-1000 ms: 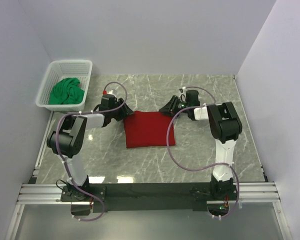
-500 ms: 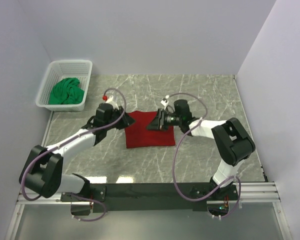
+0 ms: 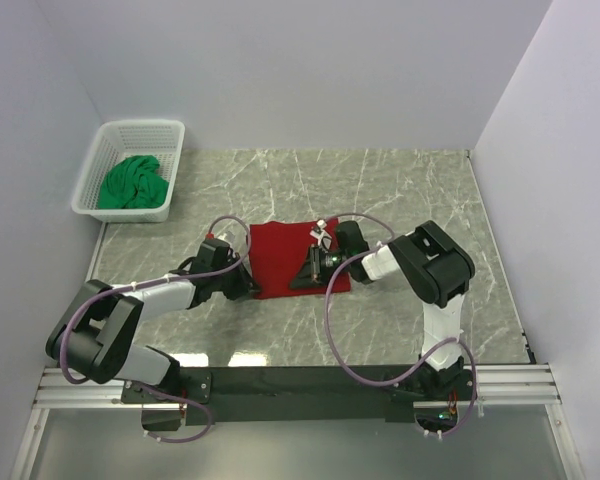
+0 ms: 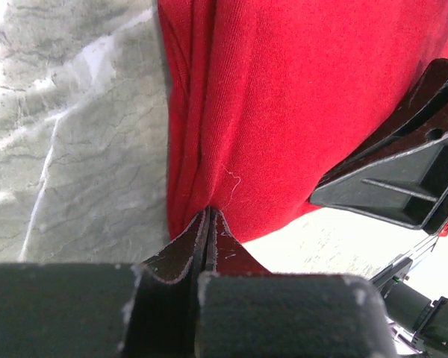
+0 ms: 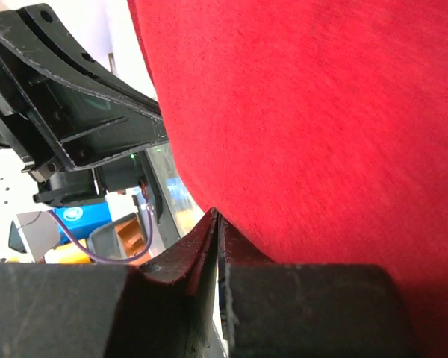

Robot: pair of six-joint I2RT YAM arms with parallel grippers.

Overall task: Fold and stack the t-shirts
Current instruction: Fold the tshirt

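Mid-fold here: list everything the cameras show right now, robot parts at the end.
red t-shirt: one, deep red, folded at the table's centre
green t-shirt: one, bright green, bunched inside the basket
basket: one, white plastic lattice, far left corner of the table
table: one, grey-green marble pattern, under everything
rail: one, silver, along the near edge
left arm: one, white and black, reaching in from the left
right arm: one, white and black, reaching in from the right
left end effector: one, black, shut on the red t-shirt's near left corner
right end effector: one, black, shut on the red t-shirt's near edge
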